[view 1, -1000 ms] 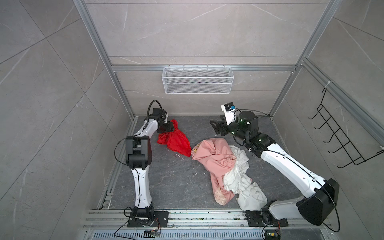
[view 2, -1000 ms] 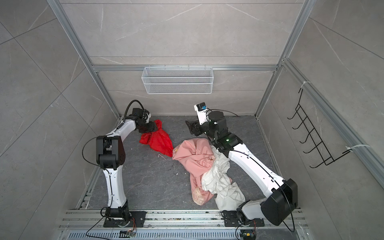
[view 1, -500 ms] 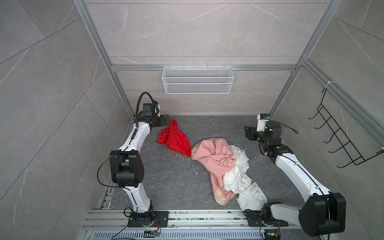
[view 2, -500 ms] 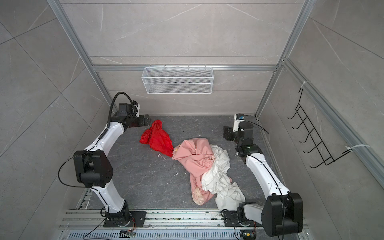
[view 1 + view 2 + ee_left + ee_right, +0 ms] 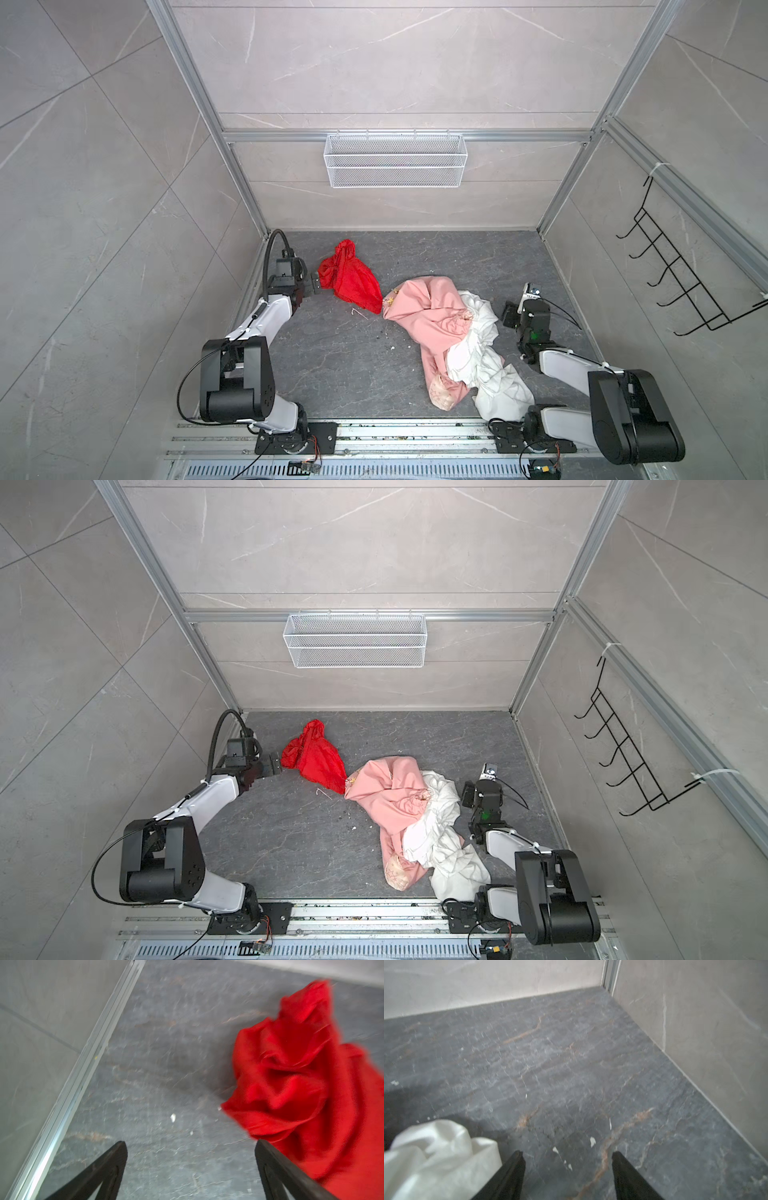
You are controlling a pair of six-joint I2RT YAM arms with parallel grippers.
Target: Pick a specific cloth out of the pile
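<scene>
Black-fingered left gripper [image 5: 190, 1142]: gapes wide, grasps nothing, shows only grey stone floor [image 5: 166, 1064] between the jaws. Sits low on the left in both top views, left gripper [image 5: 314, 286] just beside the red cloth [image 5: 353, 282]. One jaw runs close along the cloth [image 5: 301, 1084] in the wrist view; cannot tell whether it touches, since the frame is blurred.

Right gripper [image 5: 567, 1152]: also parted, clamps nothing, bare floor between the jaws. White ruffled cloth [image 5: 436, 1157] just beside one jaw. Sits low on the right, right gripper [image 5: 467, 796] near the pile [image 5: 407, 812].

Cloth [image 5: 318, 758]: lies crumpled on the floor at rear left, held by neither arm, off to the side of the pile [image 5: 449, 332]. Lower tip just meets the edge of the pink cloth [image 5: 428, 316].

Pile: pink cloth [image 5: 390, 796] heaped mid-floor. White ruffled cloth [image 5: 478, 349] draped over its right side, trailing toward the front rail.

Further out: white wire basket [image 5: 395, 166] on the back wall, black hook rack [image 5: 673, 282] on the right wall.
</scene>
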